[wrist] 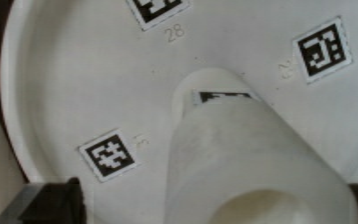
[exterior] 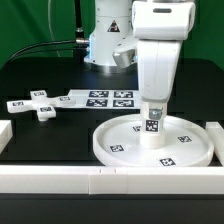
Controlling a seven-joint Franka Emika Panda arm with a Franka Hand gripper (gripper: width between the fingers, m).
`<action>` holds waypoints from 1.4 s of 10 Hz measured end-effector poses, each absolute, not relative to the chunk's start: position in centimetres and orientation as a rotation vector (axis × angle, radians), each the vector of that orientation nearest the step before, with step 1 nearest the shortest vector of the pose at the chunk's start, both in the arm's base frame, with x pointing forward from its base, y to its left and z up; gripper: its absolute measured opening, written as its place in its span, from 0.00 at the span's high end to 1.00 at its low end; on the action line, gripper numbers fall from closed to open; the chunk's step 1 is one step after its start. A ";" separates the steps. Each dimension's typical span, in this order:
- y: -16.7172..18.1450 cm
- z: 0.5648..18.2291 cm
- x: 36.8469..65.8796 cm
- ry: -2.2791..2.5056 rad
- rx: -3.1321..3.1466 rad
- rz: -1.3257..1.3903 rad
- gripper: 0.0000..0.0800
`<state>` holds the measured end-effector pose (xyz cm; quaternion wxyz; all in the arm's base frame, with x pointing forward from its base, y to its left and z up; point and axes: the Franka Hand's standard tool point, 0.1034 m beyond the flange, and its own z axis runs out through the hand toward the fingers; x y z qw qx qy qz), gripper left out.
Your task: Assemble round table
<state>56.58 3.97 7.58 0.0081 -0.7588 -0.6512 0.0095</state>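
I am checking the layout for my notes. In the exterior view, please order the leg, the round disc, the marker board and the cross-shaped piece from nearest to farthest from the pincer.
1. The leg, directly at the pincer, upright on the disc.
2. The round disc, just below, front of the table.
3. The marker board, toward the exterior view's left, behind the disc.
4. The cross-shaped piece, farthest, at the exterior view's left.

Parts laid out on the bench (exterior: pixel 40 150).
The leg (exterior: pixel 152 125) stands upright on the disc (exterior: pixel 115 142); the cross-shaped piece (exterior: pixel 38 103) and marker board (exterior: pixel 100 98) are placed toward the exterior view's left, behind.
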 end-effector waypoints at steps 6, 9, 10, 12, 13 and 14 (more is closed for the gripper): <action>4.2 7.5 56.4 -2.421 -2.012 0.078 0.19; 4.1 7.4 56.3 -2.412 -2.019 0.081 0.35; 4.1 7.4 56.3 -2.411 -2.020 0.081 0.50; 3.8 7.3 56.3 -2.424 -2.003 0.082 0.49; 3.5 7.3 56.5 -2.416 -2.015 0.080 0.49; 3.5 7.3 56.5 -2.374 -2.065 0.079 0.49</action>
